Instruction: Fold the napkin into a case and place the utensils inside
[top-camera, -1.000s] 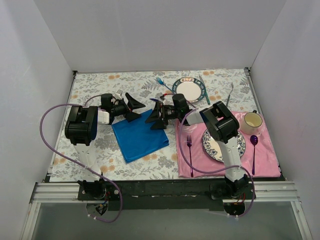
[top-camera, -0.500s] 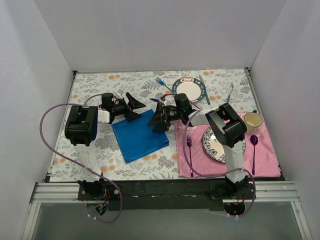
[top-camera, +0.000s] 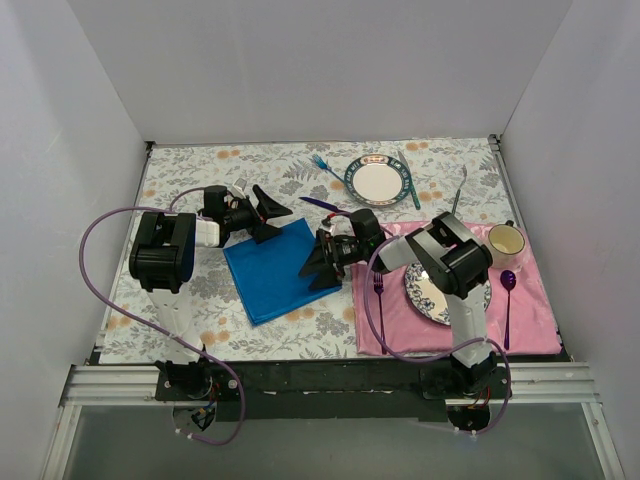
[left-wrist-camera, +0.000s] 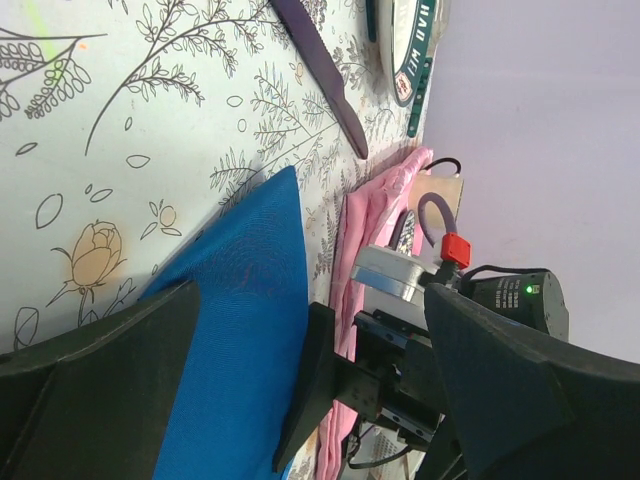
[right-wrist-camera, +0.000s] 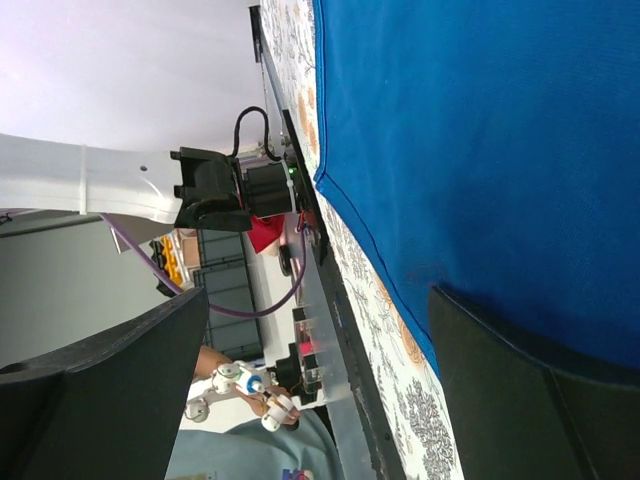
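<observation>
The napkin (top-camera: 275, 275) lies flat on the worktop (top-camera: 200, 170). Folding looks barely begun, though I cannot tell whether it is already doubled once. The left gripper (top-camera: 272, 221) at its far corner and the right gripper (top-camera: 316, 266) over its right edge are both spread wide, holding nothing. The purple knife (top-camera: 318, 204) and light-blue fork (top-camera: 324, 165) lie beyond it, not yet tucked in.

My flower-printed desk (top-camera: 190, 165) carries the blue napkin (top-camera: 275, 275) near its middle and a pink placemat (top-camera: 530, 315) at the right. Farther back lie a teal-rimmed plate (top-camera: 378, 181), a light-blue fork (top-camera: 322, 164), a purple knife (top-camera: 318, 204) and a teal knife (top-camera: 408, 180).
</observation>
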